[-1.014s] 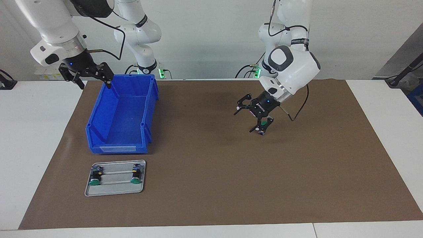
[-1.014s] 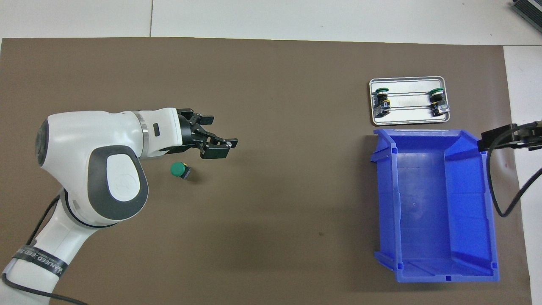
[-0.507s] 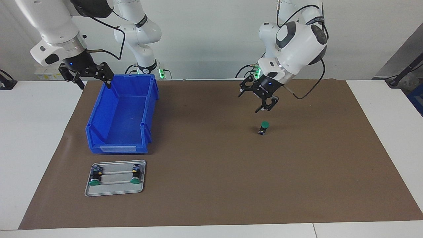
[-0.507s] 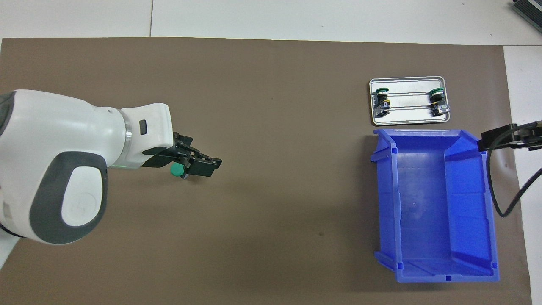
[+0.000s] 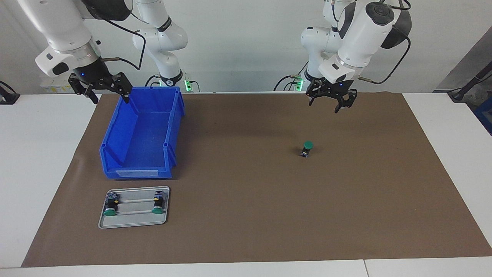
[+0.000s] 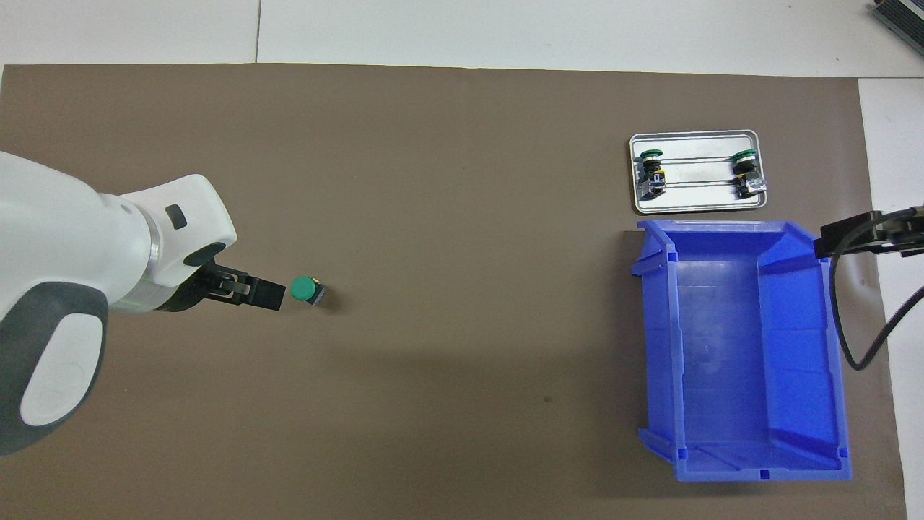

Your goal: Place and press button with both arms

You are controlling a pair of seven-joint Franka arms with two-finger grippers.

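Green button (image 5: 306,148) alone on mat; left pincer (image 5: 331,99) open, raised, apart.

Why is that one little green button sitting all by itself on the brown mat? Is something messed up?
Nothing looks broken or spilled. The green button stands alone on the mat, toward the left arm's end, while two more sit in the silver tray beside the empty blue bin. Both grippers, left and right, are open.
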